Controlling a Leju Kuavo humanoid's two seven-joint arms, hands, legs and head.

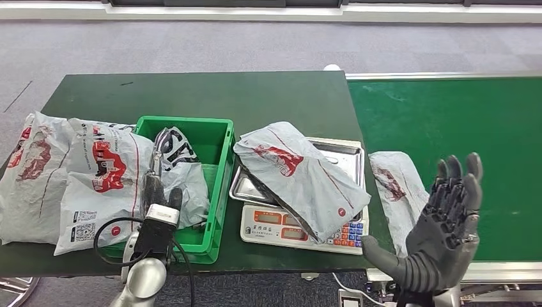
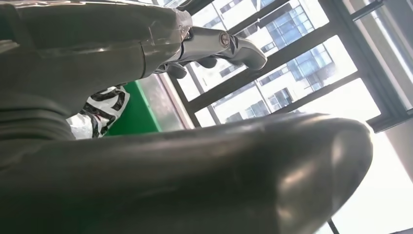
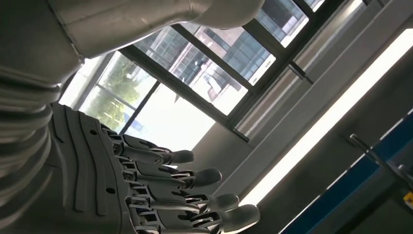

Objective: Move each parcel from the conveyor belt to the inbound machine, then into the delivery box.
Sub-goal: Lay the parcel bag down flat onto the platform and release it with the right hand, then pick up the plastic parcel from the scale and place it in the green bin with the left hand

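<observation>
Head view shows my right hand [image 1: 441,224] raised over the near edge of the green conveyor belt [image 1: 460,128], palm turned toward the left, fingers [image 1: 455,176] spread apart and holding nothing; the right wrist view [image 3: 160,195] shows the same fingers fanned out against windows. A grey parcel [image 1: 397,188] lies flat on the belt at its left edge, just to the left of this hand and a little farther away, its long axis running near to far. That is the relation I judge the next move to turn on: the parcel sits on my right side, close by my right hand and well apart from my left, so the right arm is the one to reach it, coming down and leftward across its narrow width. Left of it, another parcel [image 1: 300,176] lies draped over the tray of the inbound machine [image 1: 295,229], its long axis slanting from far left to near right. My left hand [image 1: 161,195] is raised at the near edge of the green delivery box [image 1: 220,185], beside a black-and-white patterned parcel [image 1: 182,163]; whether those fingers are closed on anything I cannot tell. More parcels [image 1: 70,173] are heaped on the table [image 1: 255,96] left of the box.
</observation>
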